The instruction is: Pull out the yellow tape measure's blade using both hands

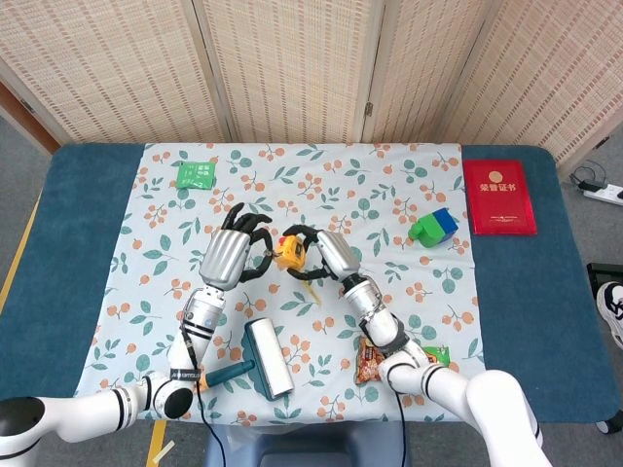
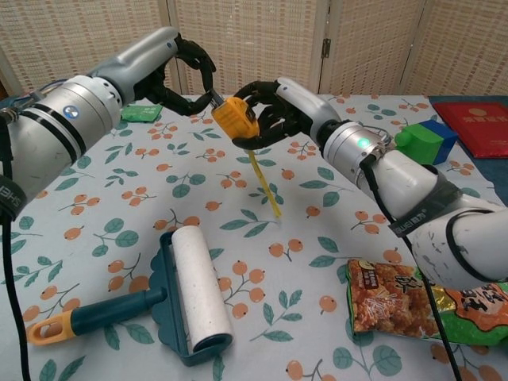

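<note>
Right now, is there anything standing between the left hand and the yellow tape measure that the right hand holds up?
Nothing visible stands between them. The right hand holds the tape measure above the cloth, and the left hand is right beside it, its fingers at the case's upper corner. The lint roller lies lower down on the table, away from both.

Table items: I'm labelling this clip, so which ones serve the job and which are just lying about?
In use: yellow tape measure, its blade, left hand, right hand.

Lying about: lint roller, snack bag, green and blue blocks, red booklet, green packet.
</note>
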{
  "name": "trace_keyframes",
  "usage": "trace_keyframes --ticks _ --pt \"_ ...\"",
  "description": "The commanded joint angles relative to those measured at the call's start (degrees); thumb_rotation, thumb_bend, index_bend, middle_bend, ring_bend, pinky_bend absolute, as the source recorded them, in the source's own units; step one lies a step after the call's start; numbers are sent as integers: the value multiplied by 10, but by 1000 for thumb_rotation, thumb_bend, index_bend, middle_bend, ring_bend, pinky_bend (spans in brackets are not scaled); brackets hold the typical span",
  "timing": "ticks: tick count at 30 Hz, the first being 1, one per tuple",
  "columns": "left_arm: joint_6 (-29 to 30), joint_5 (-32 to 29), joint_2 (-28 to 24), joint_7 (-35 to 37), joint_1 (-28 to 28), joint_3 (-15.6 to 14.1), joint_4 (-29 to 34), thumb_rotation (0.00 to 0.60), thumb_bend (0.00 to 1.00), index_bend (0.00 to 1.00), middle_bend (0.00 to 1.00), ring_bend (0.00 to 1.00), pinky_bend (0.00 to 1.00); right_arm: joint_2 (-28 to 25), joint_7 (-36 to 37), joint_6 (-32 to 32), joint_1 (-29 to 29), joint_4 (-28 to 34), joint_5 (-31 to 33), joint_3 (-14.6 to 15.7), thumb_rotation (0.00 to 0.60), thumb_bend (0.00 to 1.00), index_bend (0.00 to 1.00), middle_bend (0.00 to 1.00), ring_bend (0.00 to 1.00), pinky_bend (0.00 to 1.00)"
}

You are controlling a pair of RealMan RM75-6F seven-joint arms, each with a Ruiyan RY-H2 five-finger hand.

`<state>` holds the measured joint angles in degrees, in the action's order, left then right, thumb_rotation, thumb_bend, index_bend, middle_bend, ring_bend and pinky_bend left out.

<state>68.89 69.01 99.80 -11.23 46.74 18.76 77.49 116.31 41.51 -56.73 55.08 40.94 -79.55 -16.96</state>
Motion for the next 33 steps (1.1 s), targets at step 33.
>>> trace_keyframes --ticks 33 --pt "-22 -61 -106 149 -60 64 9 600 884 592 319 245 99 -161 -63 -19 -127 131 -1 66 600 409 574 530 528 354"
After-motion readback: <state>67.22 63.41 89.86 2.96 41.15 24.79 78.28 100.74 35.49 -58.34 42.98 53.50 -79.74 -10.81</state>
